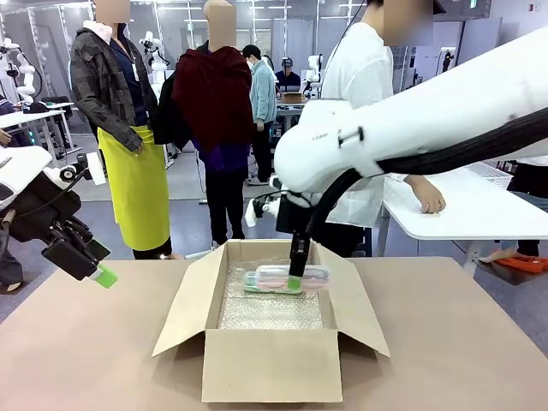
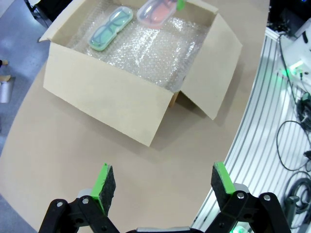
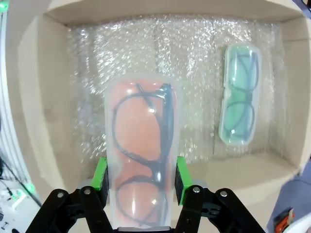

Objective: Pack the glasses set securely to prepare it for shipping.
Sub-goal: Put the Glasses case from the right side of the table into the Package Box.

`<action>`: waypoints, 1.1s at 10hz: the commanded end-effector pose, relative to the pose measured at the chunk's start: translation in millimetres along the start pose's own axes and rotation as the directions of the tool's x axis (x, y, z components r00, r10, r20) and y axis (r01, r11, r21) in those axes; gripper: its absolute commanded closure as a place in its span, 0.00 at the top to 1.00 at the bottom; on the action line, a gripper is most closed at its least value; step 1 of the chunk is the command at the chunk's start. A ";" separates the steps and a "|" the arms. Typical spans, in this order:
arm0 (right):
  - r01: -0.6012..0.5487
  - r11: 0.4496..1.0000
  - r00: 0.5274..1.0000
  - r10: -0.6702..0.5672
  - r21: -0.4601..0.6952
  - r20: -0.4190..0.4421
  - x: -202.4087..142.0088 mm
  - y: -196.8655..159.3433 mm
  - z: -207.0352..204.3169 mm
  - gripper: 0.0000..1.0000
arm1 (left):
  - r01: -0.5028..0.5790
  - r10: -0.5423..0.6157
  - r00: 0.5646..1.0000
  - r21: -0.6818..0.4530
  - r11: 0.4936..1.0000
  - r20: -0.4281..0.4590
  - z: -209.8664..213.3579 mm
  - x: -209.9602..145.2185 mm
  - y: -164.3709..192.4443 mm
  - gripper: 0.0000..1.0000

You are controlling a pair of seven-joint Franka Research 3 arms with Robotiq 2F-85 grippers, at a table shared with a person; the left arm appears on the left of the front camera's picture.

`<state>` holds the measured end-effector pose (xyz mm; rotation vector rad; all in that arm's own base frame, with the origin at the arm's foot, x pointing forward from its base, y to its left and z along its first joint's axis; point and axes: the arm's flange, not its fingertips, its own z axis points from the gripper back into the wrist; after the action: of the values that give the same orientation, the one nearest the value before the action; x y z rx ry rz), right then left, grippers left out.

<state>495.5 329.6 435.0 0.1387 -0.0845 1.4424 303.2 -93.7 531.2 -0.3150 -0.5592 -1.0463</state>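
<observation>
My right gripper (image 3: 140,171) is shut on the pink glasses case (image 3: 142,145), green pads pressing both long sides, dark frames showing through the lid. It holds the case above the open cardboard box (image 1: 270,364), over the bubble wrap (image 3: 194,63); the case does not touch it. The mint-green case (image 3: 239,109) lies flat on the wrap beside it, apart from the pink one. In the front view the right gripper (image 1: 297,272) reaches down over the box's far half. My left gripper (image 2: 163,180) is open over bare table, well short of the box (image 2: 112,97).
The box's four flaps (image 1: 184,312) fold outward. Brown tabletop (image 1: 86,351) surrounds it. An aluminium rail with cables (image 2: 272,121) runs along the table edge. People stand beyond the far side, and one rests a hand on a white table (image 1: 479,210).
</observation>
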 end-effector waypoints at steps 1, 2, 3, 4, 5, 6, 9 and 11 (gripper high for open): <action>0.006 1.000 1.000 -0.006 -0.002 -0.018 16.3 -9.9 -25.8 0.35 | 0.014 -0.013 1.000 -0.021 1.000 0.018 0.9 -1.2 1.2 1.00; 0.021 1.000 1.000 -0.020 0.009 -0.019 21.0 -18.0 -42.5 0.35 | 0.014 -0.013 1.000 -0.021 1.000 0.018 0.9 -1.2 1.2 1.00; 0.030 0.999 0.999 -0.030 0.016 -0.013 24.0 -24.7 -54.7 0.35 | 0.014 -0.013 1.000 -0.021 1.000 0.018 0.9 -1.2 1.2 1.00; 0.042 0.999 0.999 -0.041 0.028 -0.014 24.3 -31.7 -67.2 0.35 | 0.014 -0.013 1.000 -0.021 1.000 0.018 0.9 -1.2 1.2 1.00; 0.045 0.999 0.999 -0.044 0.025 -0.028 23.6 -37.1 -76.1 0.35 | 0.014 -0.013 1.000 -0.021 1.000 0.018 0.9 -1.2 1.2 1.00; 0.052 0.998 0.998 -0.052 0.025 -0.021 24.1 -41.2 -81.9 0.35 | 0.014 -0.013 1.000 -0.021 1.000 0.018 0.9 -1.2 1.2 1.00; 0.062 0.998 0.998 -0.061 0.027 -0.016 29.7 -49.0 -95.9 0.71 | 0.014 -0.013 1.000 -0.021 1.000 0.018 0.9 -1.2 1.2 1.00; 0.067 0.997 0.998 -0.067 0.036 -0.018 33.9 -50.2 -98.3 0.99 | 0.014 -0.013 1.000 -0.021 1.000 0.018 0.9 -1.2 1.2 1.00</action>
<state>545.8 365.1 339.2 0.1761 -0.0411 1.4003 303.2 -93.7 531.2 -0.3150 -0.5592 -1.0463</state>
